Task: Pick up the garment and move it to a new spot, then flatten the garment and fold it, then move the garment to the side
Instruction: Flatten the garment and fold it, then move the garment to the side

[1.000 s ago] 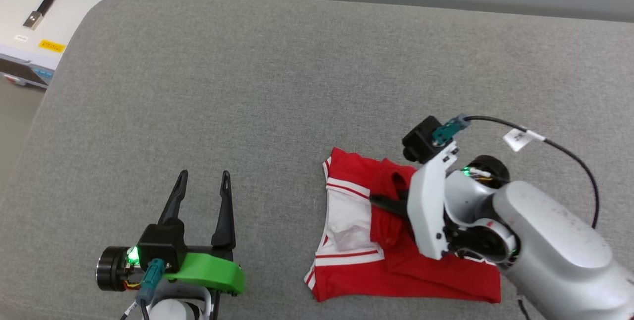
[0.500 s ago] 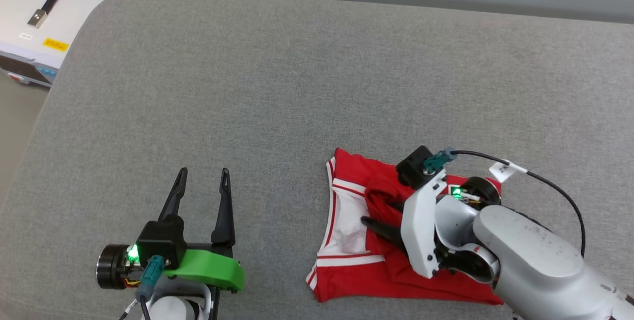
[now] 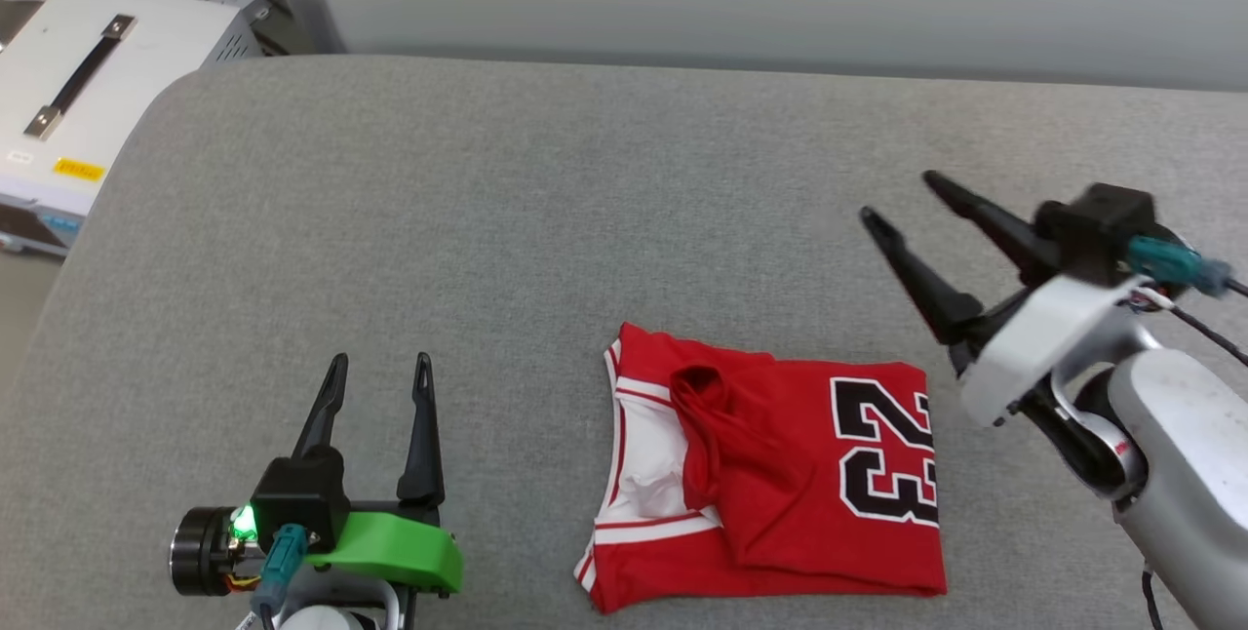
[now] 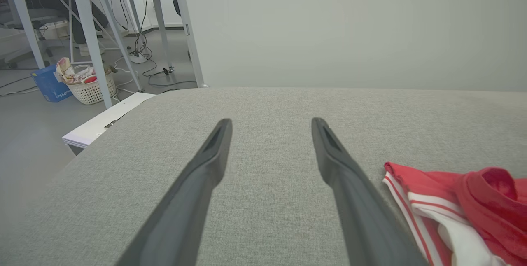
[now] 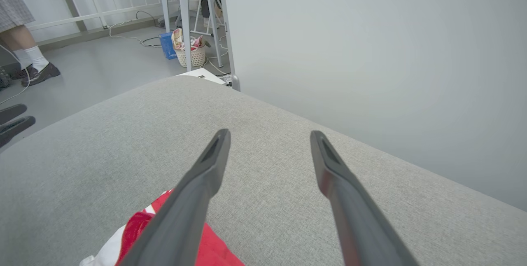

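Note:
The red jersey garment (image 3: 780, 484) lies folded into a rough rectangle on the grey cushion, a black "23" facing up at its right end and a white area with striped trim at its left. A red fold bunches in its middle. My right gripper (image 3: 897, 196) is open, raised above and to the right of the garment, touching nothing. My left gripper (image 3: 380, 369) rests open at the lower left, well apart from the cloth. The garment's left edge (image 4: 453, 212) lies to the right of the left fingers, and a corner of the garment (image 5: 140, 225) lies below the right fingers.
The wide grey cushioned surface (image 3: 487, 220) has a rounded far-left corner. A white equipment case (image 3: 68, 103) stands off that corner. A laundry basket (image 4: 88, 87) and table legs stand on the floor beyond. A person's foot (image 5: 39, 72) stands far off on the floor.
My right gripper has let go of the garment and lifted away up and to the right, now open. The "23" print is uncovered. The head camera has tilted, shifting the whole picture.

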Tool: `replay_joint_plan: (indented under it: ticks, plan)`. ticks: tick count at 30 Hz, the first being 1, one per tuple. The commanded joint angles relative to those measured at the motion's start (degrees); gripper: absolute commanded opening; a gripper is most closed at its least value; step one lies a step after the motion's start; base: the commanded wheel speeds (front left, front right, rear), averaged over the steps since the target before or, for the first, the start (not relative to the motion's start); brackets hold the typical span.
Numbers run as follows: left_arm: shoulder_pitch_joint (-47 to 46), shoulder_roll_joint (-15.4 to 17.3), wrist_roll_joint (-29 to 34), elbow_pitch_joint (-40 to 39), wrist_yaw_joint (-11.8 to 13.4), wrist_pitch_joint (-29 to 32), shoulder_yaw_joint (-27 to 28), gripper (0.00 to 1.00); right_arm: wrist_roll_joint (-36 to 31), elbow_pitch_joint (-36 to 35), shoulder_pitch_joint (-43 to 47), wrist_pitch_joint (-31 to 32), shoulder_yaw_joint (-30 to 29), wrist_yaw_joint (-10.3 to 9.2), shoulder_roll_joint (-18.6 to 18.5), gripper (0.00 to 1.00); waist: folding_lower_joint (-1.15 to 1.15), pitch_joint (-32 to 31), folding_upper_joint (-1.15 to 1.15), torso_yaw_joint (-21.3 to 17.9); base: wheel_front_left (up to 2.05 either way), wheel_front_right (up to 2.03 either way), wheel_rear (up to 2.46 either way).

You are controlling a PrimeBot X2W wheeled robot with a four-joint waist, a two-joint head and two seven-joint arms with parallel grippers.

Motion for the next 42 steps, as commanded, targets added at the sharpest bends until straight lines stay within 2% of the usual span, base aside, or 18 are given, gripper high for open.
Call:
replay_joint_plan:
  ticks: [1,4,10,15,27,37,40,42]
  plan:
    - [1.0,-0.2,0.5,-0.2,-0.2,-0.3,0.3,1.0,-2.2,0.3,2.4,-2.2,-2.6,-0.04,1.1,1.0,0.0,-1.4,0.0,-1.5,0.0,0.0,0.0]
    - [1.5,-0.2,0.5,-0.4,-0.4,-0.3,0.4,1.0,-8.1,0.4,6.5,-6.9,-10.0,-0.04,3.5,1.0,0.0,-2.0,0.0,-2.2,0.0,0.0,0.0]
    - [2.2,-0.2,0.4,-0.8,-0.7,-0.3,0.9,1.0,-18.4,-2.5,15.2,-10.4,-23.2,-0.04,9.8,1.0,0.0,-2.9,0.0,-3.3,0.0,0.0,0.0]
    - [3.0,-0.2,0.3,-1.2,-1.2,-0.3,0.8,1.0,-22.9,-6.4,22.6,-10.8,-29.6,-0.04,14.9,1.0,0.0,-3.6,0.0,-3.7,0.0,0.0,0.0]
    - [5.2,-0.2,-0.7,-0.6,-2.0,-0.3,0.3,1.0,-25.3,-12.1,36.0,-10.8,-35.4,-0.04,21.0,1.0,0.0,-5.3,0.0,-3.7,0.0,0.0,0.0]
    - [5.5,-0.3,-0.7,0.1,-1.7,-0.3,0.0,1.0,-26.4,-12.8,38.3,-10.8,-35.4,-0.04,21.1,1.0,0.0,-5.6,0.0,-3.4,0.0,0.0,0.0]
    - [5.3,-0.3,-0.7,0.1,-1.5,-0.3,0.1,1.0,-25.3,-13.3,36.3,-10.8,-34.6,-0.04,20.9,1.0,0.0,-5.4,0.0,-3.4,0.0,0.0,0.0]
    - [5.2,-0.3,-0.7,0.2,-1.4,-0.3,0.1,1.0,-25.5,-14.4,33.5,-10.8,-34.0,-0.04,19.4,1.0,0.0,-5.2,0.0,-3.5,0.0,0.0,0.0]
